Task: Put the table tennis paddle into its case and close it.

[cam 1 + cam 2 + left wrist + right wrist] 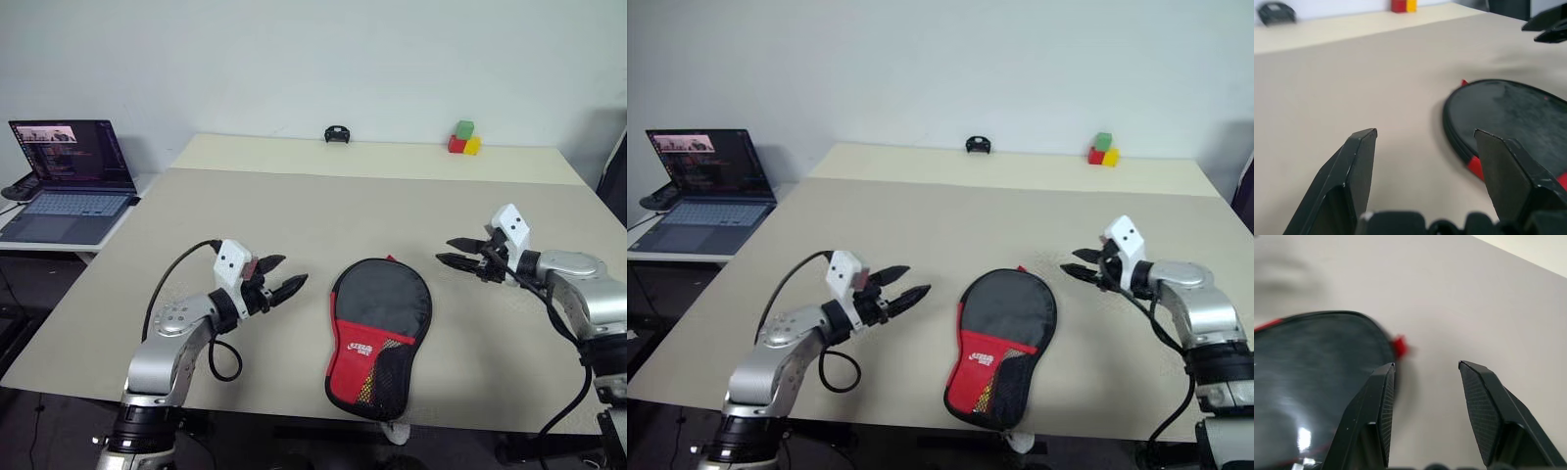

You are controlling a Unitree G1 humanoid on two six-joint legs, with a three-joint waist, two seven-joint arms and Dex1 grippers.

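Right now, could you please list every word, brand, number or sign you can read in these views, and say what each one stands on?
White logo lettering on the red panel of the case: there, but too small to read.
Text on the laptop screen: too small to read.
Green, red and yellow blocks: no marking to be seen.
Small black object at the table's far edge: no marking to be seen.

Around your work area: table, laptop, blocks, a small black item
You have a beige table point(294, 215); at its far edge sit a small black object point(337, 134) and, further right, touching green point(464, 128), red point(456, 144) and yellow point(473, 146) blocks; an open laptop point(69, 181) stands on a side surface to your left
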